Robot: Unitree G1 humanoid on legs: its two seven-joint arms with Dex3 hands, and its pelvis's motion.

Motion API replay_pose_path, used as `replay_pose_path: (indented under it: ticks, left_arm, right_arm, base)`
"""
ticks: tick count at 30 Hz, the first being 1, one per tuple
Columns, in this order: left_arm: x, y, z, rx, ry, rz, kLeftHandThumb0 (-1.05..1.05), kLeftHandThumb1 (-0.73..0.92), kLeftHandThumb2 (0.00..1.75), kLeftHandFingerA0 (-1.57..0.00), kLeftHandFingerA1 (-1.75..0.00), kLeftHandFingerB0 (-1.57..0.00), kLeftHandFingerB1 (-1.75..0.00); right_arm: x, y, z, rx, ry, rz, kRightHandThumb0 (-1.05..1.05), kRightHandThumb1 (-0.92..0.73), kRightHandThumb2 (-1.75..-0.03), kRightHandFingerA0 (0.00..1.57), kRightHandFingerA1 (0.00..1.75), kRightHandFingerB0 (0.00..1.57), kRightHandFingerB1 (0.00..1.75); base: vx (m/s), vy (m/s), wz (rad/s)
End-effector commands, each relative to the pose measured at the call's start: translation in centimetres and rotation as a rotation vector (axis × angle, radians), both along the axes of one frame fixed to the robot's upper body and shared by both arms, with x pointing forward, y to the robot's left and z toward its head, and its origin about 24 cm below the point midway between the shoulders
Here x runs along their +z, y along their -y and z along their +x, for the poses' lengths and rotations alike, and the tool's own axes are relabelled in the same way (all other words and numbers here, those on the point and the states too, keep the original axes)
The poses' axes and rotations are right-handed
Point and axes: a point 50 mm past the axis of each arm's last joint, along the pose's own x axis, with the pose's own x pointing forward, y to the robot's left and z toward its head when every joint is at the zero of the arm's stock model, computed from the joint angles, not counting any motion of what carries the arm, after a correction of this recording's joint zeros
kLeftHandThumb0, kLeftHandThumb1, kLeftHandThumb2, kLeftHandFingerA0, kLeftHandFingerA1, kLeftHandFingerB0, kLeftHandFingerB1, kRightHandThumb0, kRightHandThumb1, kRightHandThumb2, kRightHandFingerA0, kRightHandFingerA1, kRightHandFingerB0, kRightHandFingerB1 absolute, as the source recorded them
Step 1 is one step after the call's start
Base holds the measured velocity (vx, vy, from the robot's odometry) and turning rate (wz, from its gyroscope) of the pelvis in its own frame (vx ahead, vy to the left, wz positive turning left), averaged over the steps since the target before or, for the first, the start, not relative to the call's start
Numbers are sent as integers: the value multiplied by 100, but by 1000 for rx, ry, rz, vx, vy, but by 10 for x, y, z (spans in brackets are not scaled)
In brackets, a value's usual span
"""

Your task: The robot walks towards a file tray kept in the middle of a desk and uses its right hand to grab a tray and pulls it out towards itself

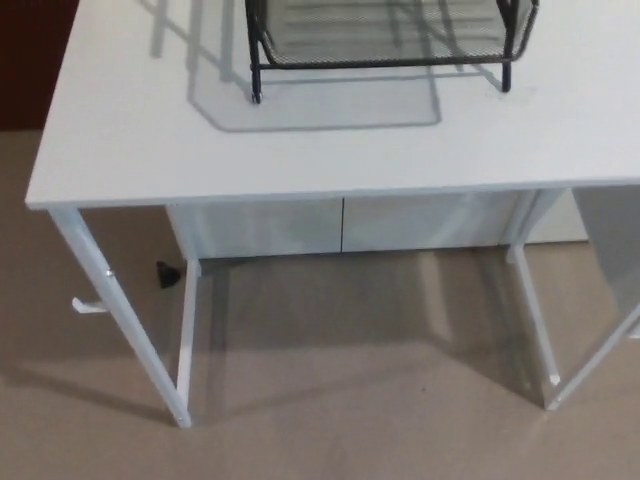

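Nearest is bare floor [330,400], then the white bench [300,150], its front edge crossing mid-picture. The black mesh tray [385,35] sits at the far middle of the top. Judged: the approach step; next, close in and reach with the right hand. Neither hand shows, so their state cannot be told.

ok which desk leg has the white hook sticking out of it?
The front-left leg, the slanted one at picture left. A small white hook juts from its outer side about halfway down. The other visible legs of the desk carry nothing like it.
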Motion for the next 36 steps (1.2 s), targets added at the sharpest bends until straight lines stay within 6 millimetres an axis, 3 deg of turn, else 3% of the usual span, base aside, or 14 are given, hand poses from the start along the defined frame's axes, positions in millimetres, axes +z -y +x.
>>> replay_pose_path:
  ticks: [1, 11, 12, 15, 17, 18, 21, 22, 23, 26, 27, 28, 32, 36]
  left_arm:
    - [4, -6, 2, 14, 14, 45, -18, 23, 97, -24, -55, -20, -52]
    - [4, -6, 0, -20, 0, 59, -22, 21, 95, -22, -54, -20, -53]
    - [4, -7, 0, -32, -10, 68, -23, 21, 95, -23, -54, -20, -52]
    - [4, -7, 0, -51, -14, 75, -19, 23, 96, -22, -54, -16, -51]
    - [4, -7, 0, -57, -17, 75, -19, 24, 96, -21, -53, -16, -51]
    - [4, -7, 0, -62, -23, 79, -20, 23, 96, -22, -54, -18, -52]
    - [3, -6, -5, -73, -29, 76, -23, 23, 97, -21, -54, -16, -51]
    - [3, -6, -8, -74, -31, 71, -23, 23, 97, -21, -54, -16, -51]
    - [2, -6, -11, -72, -39, 70, -23, 24, 96, -24, -55, -18, -52]
    - [1, -5, -18, -76, -57, 82, -23, 25, 96, -25, -55, -19, -52]
    - [0, -6, -19, -66, -58, 78, -21, 24, 96, -24, -55, -19, -52]
    - [0, -5, -18, -62, -62, 77, -21, 23, 96, -22, -54, -18, -52]
    - [1, -6, -19, -80, -66, 87, -21, 21, 96, -25, -56, -19, -52]
    - [1, -6, -20, -62, -62, 77, -20, 22, 96, -25, -55, -19, -52]
  right_arm:
    - [0, 0, -1, -7, -2, -1, -30, -51, -55, 50, 42, 37, 36]
    - [-1, -1, -3, 4, -4, -5, -31, -52, -55, 49, 44, 37, 37]
    - [-1, -1, -4, 7, -9, -9, -39, -44, -67, 45, 51, 35, 45]
    - [-1, -2, -4, 0, -5, -5, -39, -42, -67, 46, 52, 35, 45]
    - [-1, -2, -4, -4, 8, 7, -31, -50, -55, 47, 46, 37, 38]
    - [-1, -2, -4, -5, 15, 13, -39, -42, -67, 43, 52, 34, 46]
    - [-1, -2, -8, 17, -12, -1, -39, -43, -67, 44, 52, 35, 45]
    - [-1, -1, -11, 24, -18, -1, -39, -43, -67, 44, 52, 35, 45]
    - [-1, -1, -15, 22, -23, 2, -31, -52, -55, 46, 45, 37, 37]
    - [-2, -1, -20, 25, -34, 6, -31, -53, -55, 46, 44, 38, 37]
    - [-2, -1, -21, 41, -41, 0, -41, -43, -67, 41, 50, 34, 44]
    - [-2, -1, -20, 32, -43, -3, -32, -52, -55, 47, 43, 38, 36]
    - [-2, -2, -21, 8, -36, 12, -32, -49, -54, 47, 44, 38, 37]
    - [-3, -3, -24, 20, -31, 20, -37, -44, -66, 39, 50, 34, 45]
  base:
    - [299, 325, -24]
    - [98, 33, 5]
    - [98, -172, 3]
    - [125, -246, 5]
    - [187, -184, 37]
    - [182, -173, 11]
    - [166, -107, -7]
    - [168, -52, -7]
    - [166, -39, -11]
    - [170, -21, -10]
    - [174, -7, -3]
    - [170, 63, -1]
    - [270, 127, -11]
    - [197, 91, 4]
